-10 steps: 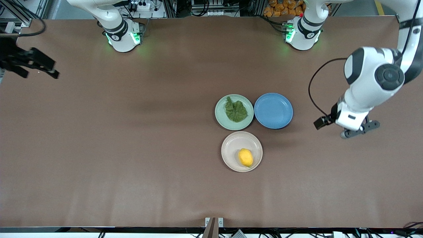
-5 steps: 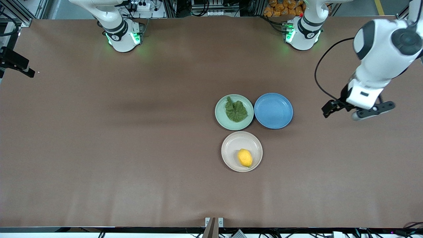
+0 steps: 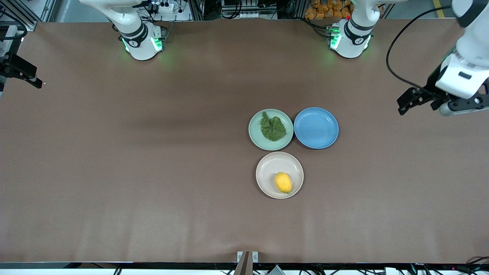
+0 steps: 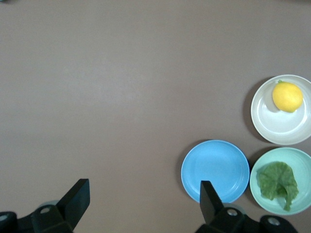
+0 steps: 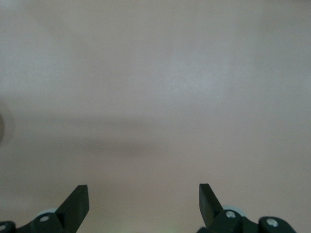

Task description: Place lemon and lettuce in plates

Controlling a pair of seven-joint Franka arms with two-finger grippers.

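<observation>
The lettuce (image 3: 272,129) lies in the mint green plate (image 3: 255,133). The lemon (image 3: 283,182) rests in the beige-white plate (image 3: 267,166), which is nearer the front camera. My left gripper (image 3: 460,105) hangs open and empty over bare table toward the left arm's end, well apart from the plates. Its wrist view shows the open gripper (image 4: 143,184), the lemon (image 4: 287,96), the lettuce (image 4: 277,180) and all three plates (image 4: 272,131) (image 4: 291,158). My right gripper (image 3: 23,72) is at the table's edge at the right arm's end, open (image 5: 143,187) over bare table.
An empty blue plate (image 3: 316,128) (image 4: 215,170) sits beside the mint plate, toward the left arm's end. The brown table (image 3: 153,172) stretches wide around the three plates. Both arm bases stand along the table edge farthest from the front camera.
The left arm has risen and swung away from the plates toward its end of the table. The right gripper has drawn back to the table's edge. Lemon and lettuce lie still.
</observation>
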